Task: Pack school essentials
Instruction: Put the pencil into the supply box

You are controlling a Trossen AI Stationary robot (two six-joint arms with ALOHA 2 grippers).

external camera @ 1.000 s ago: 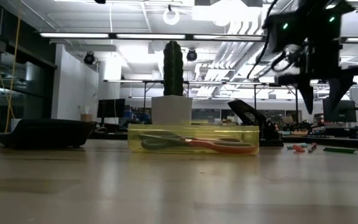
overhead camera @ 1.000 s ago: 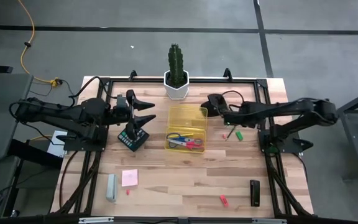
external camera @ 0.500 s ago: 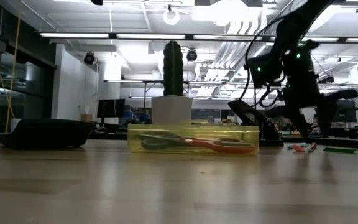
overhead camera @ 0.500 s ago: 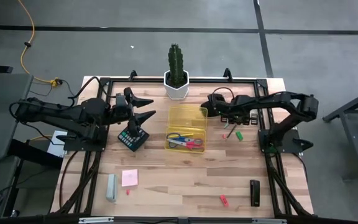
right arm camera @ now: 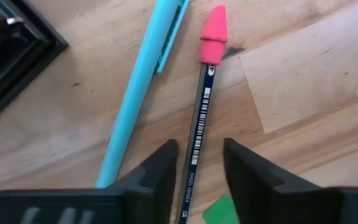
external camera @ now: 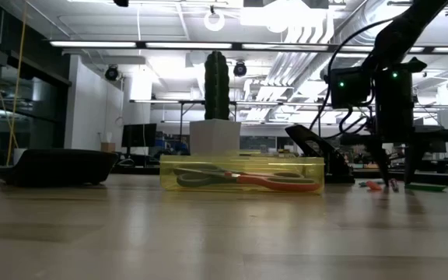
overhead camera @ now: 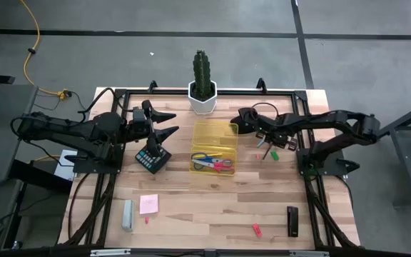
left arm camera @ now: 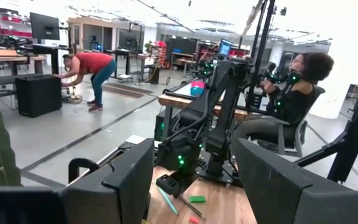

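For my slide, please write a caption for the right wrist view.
Right gripper straddles a dark pencil with a pink eraser cap, beside a light blue pen on the wooden table.

wooden table, yellow tray, cactus pot

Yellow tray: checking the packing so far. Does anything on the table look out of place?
Nothing damaged or spilled. The yellow tray holds scissors and a yellow pencil or pen; the pink sticky-note pad and small red pieces lie scattered apart. The right gripper straddles a dark pencil beside a light blue pen.
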